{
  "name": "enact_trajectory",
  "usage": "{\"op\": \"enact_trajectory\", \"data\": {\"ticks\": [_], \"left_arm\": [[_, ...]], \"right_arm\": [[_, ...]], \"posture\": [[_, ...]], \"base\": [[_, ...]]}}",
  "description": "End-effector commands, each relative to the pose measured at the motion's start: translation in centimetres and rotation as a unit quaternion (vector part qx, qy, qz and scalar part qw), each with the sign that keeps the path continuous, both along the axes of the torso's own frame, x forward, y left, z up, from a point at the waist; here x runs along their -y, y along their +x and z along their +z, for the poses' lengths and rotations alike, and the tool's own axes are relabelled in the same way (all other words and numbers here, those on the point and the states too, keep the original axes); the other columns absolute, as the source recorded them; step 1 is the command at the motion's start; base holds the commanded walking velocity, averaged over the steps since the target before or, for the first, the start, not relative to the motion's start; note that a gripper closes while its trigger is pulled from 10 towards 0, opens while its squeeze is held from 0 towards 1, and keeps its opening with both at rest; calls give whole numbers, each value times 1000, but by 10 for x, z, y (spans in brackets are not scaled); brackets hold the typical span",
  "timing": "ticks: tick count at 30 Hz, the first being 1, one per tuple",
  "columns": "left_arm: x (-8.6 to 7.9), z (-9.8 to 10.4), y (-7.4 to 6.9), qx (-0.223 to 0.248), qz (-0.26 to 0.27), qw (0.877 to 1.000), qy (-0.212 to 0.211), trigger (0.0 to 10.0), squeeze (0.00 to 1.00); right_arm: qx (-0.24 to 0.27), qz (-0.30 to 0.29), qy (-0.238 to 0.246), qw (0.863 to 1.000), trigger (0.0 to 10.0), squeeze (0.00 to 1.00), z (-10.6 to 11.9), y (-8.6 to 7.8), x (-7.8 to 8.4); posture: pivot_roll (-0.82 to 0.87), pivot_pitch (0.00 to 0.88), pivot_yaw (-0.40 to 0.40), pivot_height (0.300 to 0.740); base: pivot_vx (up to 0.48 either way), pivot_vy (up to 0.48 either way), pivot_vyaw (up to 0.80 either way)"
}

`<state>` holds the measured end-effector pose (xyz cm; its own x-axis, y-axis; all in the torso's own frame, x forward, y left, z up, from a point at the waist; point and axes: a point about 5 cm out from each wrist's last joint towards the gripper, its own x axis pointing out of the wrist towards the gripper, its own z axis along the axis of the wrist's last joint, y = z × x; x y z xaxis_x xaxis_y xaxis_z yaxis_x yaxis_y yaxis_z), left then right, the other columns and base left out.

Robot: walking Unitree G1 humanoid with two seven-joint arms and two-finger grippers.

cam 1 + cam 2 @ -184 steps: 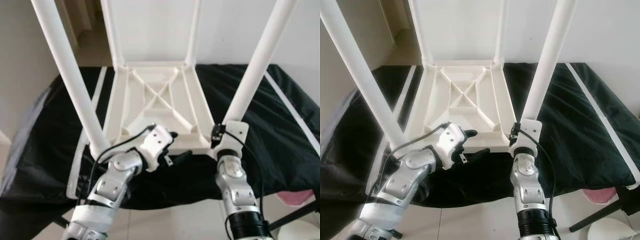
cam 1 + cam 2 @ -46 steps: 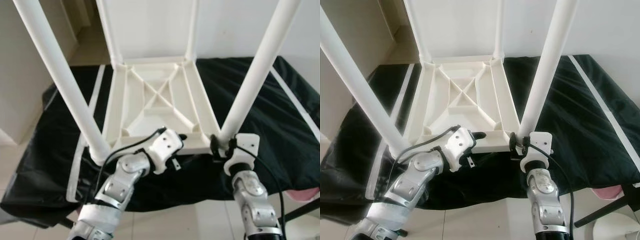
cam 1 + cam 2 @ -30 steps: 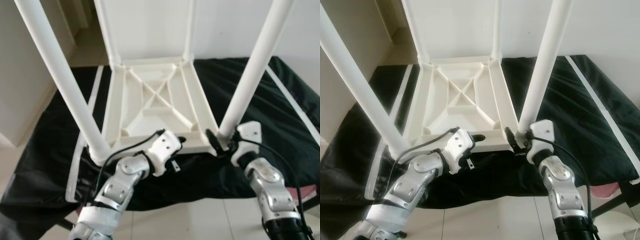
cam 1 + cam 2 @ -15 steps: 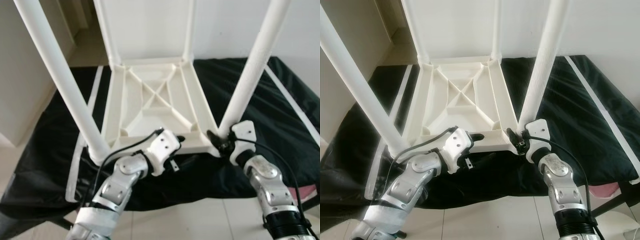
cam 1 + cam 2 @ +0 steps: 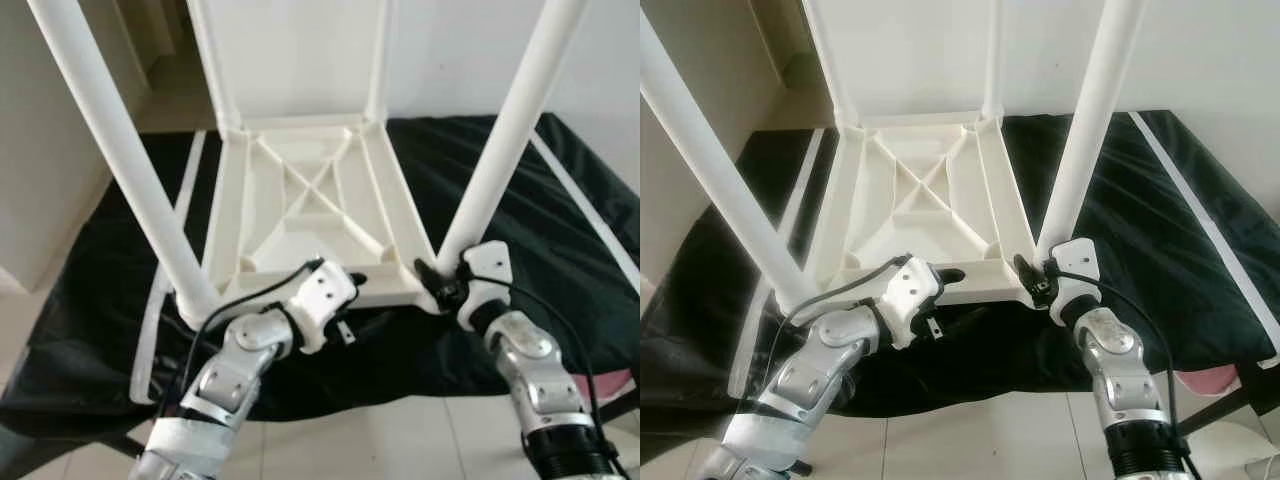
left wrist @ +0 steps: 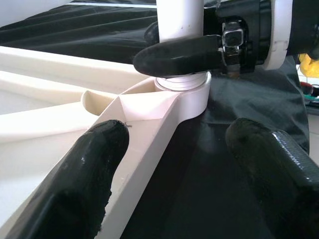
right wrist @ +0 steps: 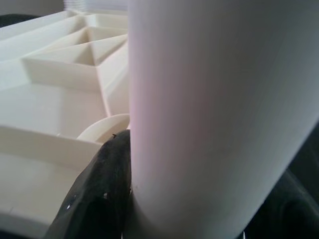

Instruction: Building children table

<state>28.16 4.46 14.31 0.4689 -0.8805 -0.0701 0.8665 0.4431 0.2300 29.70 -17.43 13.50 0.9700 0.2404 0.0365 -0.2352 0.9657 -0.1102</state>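
Inverted white plastic children's tabletop (image 5: pixel 310 215) with ribbed underside, lying on a black cloth-covered surface (image 5: pixel 560 240), four white cylindrical legs standing up from its corners. The right claw (image 5: pixel 440 285) is clenched around the base of the near-right white tubular leg (image 5: pixel 495 150), just above its round corner socket (image 6: pixel 182 92); one black finger (image 6: pixel 177 55) wraps the tube in the left wrist view. Compared with six seconds ago, this claw has turned around the leg's base from its near side to its right side, and over the last half second it has held almost unchanged. The left claw (image 5: pixel 940 280) rests released at the tabletop's near rim, one finger (image 6: pixel 82 184) on the white edge, the other (image 6: pixel 271 164) over the cloth. Judged from this, the leg is being seated or checked in its socket. All four legs appear mounted, so assembly seems near completion; turning the table upright likely remains.
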Motion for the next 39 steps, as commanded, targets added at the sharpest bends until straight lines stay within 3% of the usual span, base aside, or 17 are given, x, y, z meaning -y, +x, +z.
{"op": "enact_trajectory", "data": {"ticks": [1,4,13,17,20,25,39], "left_arm": [[-1,-2,-1,-5,8,1000,2,10000,0],[0,-3,-1,-7,7,1000,0,10000,0],[-1,-1,0,-4,7,1000,1,10000,0],[-1,0,0,-4,11,1000,0,10000,0],[0,0,0,-4,11,1000,-2,10000,0],[1,0,0,-5,8,1000,-2,10000,0],[2,4,4,-2,15,1000,-14,10000,0]], "right_arm": [[-29,-11,7,999,10000,0,-10,-3,-3],[-44,-71,30,996,10000,0,-15,-3,-2],[-56,-192,37,979,10000,0,-25,-8,3],[-54,-292,83,951,10000,0,-25,-13,-8],[-51,-270,90,957,10000,0,-21,-11,-19],[-28,-270,101,957,10000,0,-13,-9,-12],[-22,-270,87,959,10000,0,-9,-8,-11]], "posture": [[-74,71,13,740],[-77,73,13,740],[-74,71,11,740],[-65,68,4,740],[-65,68,4,740],[-75,70,8,740],[-81,61,-3,740]], "base": [[0,0,0],[0,0,0],[0,0,0],[0,0,0],[0,0,0],[0,0,0],[0,0,0]]}}
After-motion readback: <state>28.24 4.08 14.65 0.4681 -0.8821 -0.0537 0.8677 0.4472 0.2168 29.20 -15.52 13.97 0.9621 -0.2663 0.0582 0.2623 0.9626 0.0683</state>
